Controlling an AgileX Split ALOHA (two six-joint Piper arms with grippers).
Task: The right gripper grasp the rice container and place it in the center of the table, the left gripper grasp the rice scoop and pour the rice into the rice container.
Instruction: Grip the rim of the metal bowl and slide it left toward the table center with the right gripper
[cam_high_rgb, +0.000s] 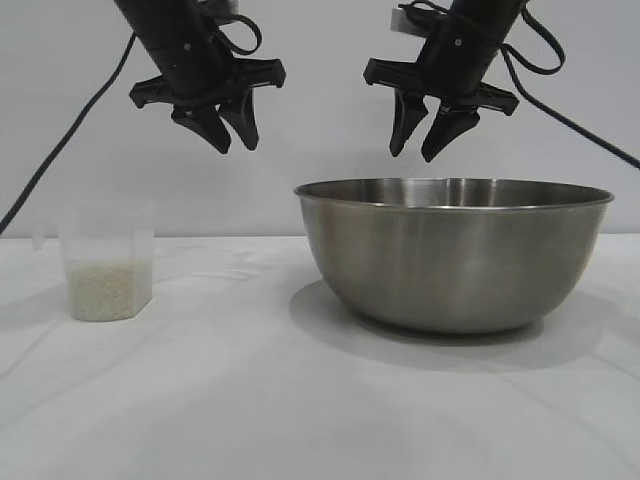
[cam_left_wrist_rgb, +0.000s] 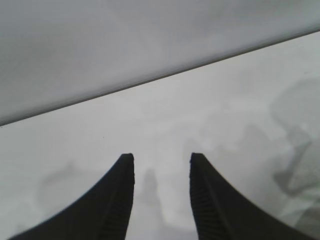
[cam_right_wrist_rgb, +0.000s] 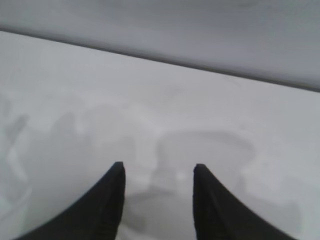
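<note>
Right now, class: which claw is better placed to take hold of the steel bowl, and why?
The right claw: it hangs open behind the steel bowl. The left claw, also open and empty, hangs between bowl and rice scoop.

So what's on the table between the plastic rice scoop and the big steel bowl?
Nothing: in the exterior view only bare white table lies between the rice scoop and the rice container.

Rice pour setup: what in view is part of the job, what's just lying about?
Part of the job:
- rice container, on the table
- rice scoop, holding the rice
- left gripper, open, empty, raised
- right gripper, open, empty, behind the container

Lying about:
- nothing loose; only a black cable behind
</note>
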